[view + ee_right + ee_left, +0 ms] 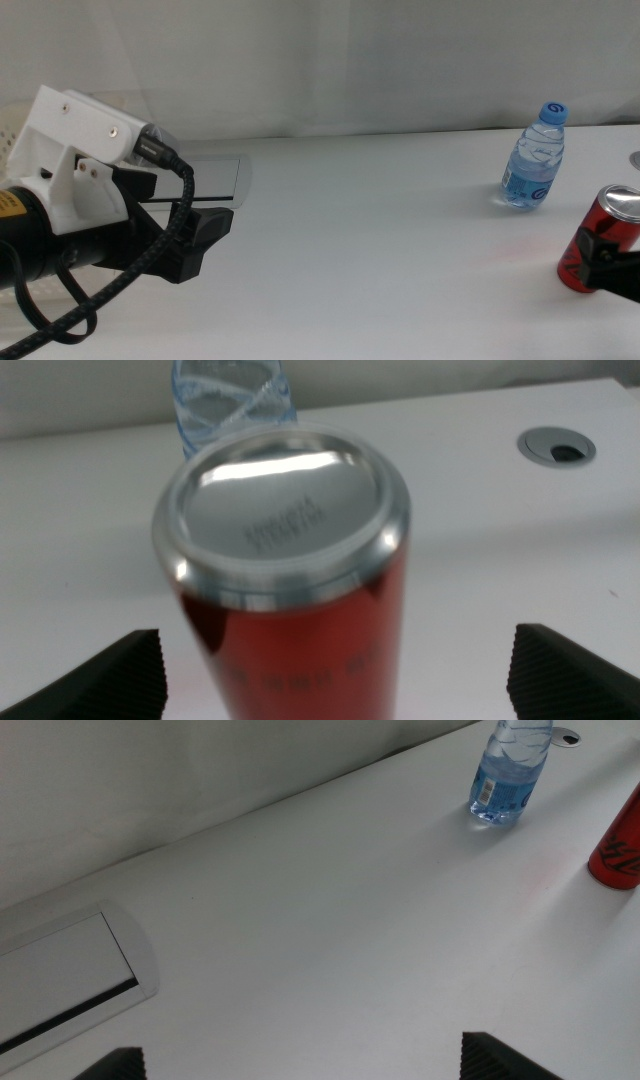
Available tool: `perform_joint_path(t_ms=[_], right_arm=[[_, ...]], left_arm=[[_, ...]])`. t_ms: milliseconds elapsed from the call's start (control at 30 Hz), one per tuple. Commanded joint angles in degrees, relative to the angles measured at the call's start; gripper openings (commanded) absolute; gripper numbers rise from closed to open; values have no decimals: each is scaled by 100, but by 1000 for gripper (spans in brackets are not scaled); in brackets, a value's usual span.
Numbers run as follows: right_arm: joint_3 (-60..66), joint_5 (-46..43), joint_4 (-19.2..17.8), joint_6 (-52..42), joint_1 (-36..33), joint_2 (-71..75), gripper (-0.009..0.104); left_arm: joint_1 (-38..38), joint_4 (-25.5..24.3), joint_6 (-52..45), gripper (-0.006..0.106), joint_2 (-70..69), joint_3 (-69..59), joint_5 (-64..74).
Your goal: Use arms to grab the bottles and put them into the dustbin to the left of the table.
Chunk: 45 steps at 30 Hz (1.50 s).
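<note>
Water bottle: small, clear ribbed plastic, blue cap and blue label, standing upright far right on the table.
Table: wide, smooth, plain white; a grey rectangular inset plate lies flat toward the far left.
Red can: glossy red cylinder with a round brushed-metal top, upright at the right edge, nearer than the water bottle.
Left gripper: black jaws spread wide over bare tabletop at the left, holding nothing.
Right gripper: dark jaws spread to either side of the red can, not touching it.
Dustbin: white perforated plastic, partly hidden behind the left arm.
</note>
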State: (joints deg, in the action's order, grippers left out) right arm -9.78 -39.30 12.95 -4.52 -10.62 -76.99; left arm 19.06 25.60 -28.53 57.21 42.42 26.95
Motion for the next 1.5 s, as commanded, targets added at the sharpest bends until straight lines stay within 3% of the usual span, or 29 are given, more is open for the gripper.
perform_joint_path(t_ms=[0,200,300,667,700,800,1000,1067,1267,1467], right_arm=[[-160,-100,-84,-15,-14,-191,91],[-380,-53,-84,10,-14,-608,90],[-418,-65,-84,10,-14,-718,81],[-463,-282,-120,10,-14,-884,0],[-477,-311,-174,28,-14,-868,-3],[-595,-168,-589,209,-22,-719,-3],[-1145,475,-1974,1327,-208,-147,-3],[-1402,728,-2260,1590,-522,-34,-3],[-1894,947,-2286,1655,-1773,-253,-3],[-2392,1068,-2274,1655,-2591,-1029,-3]], left_arm=[[30,75,-19,83,-40,-36,-41],[30,75,-19,83,-40,-36,-41],[30,75,-19,83,-40,-36,-41],[30,75,-32,83,-40,-36,-41],[30,75,-32,83,-40,-36,-41],[30,75,-32,83,-40,-36,-41],[30,75,-32,83,-40,-36,-41],[30,75,-32,83,-40,-36,-41],[30,75,-32,83,-40,-36,-51],[30,75,-54,83,-40,-36,-51]])
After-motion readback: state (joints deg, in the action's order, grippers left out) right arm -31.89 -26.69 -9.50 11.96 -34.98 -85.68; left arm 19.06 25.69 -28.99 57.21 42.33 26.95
